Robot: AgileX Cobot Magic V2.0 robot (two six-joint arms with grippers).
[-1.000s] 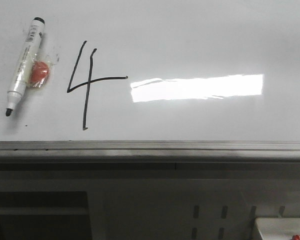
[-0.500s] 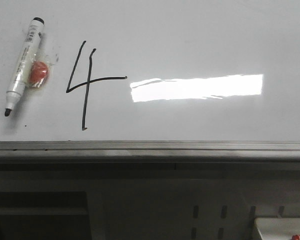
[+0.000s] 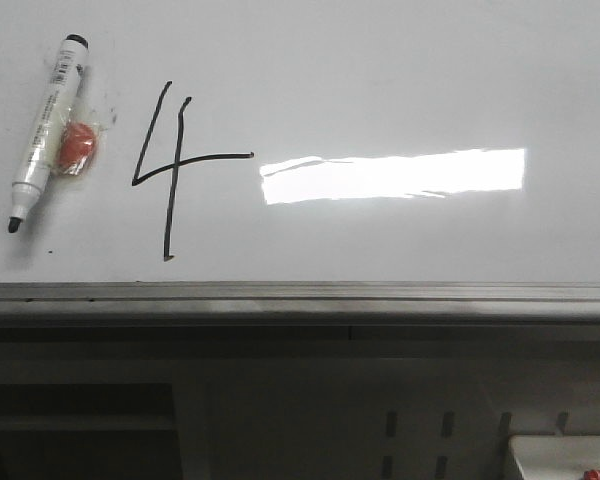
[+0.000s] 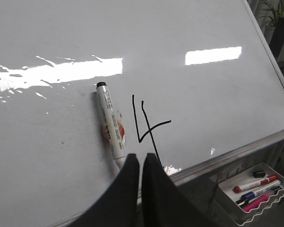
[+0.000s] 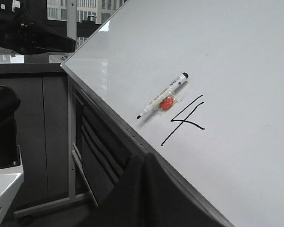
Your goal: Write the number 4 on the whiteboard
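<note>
Neither arm shows in the front view. Left gripper is seen from both wrist cameras: two dark fingers pressed together, tips touching, nothing between them. It hangs just off the lower edge of the whiteboard, tips well away from the marker's nib end and the foot of the number 4, not touching the board as far as I can tell.

Right gripper is only in its own wrist camera: dark fingers closed tip to tip, empty, below the board's metal edge and well clear of the writing.

Front view: the 4 sits on the left part of the board, thin black line, open top, slanted left stroke, horizontal bar running toward 3 o'clock, long vertical stroke ending near the grey metal strip. Nothing covers it.

Marker lies at 9 o'clock from the 4, just beside it, not touching. White barrel, uncapped black nib pointing to 7 o'clock, black end at 1 o'clock. Printed label with a barcode on the barrel, text too small to read. A small red-orange lump in clear wrap sits against the barrel, between marker and 4.

A bright strip of light glare starts at the bar's 3 o'clock end.

Below the board, off to one side, a white tray holds red, blue and pink markers; its corner shows at 5 o'clock in the front view.
</note>
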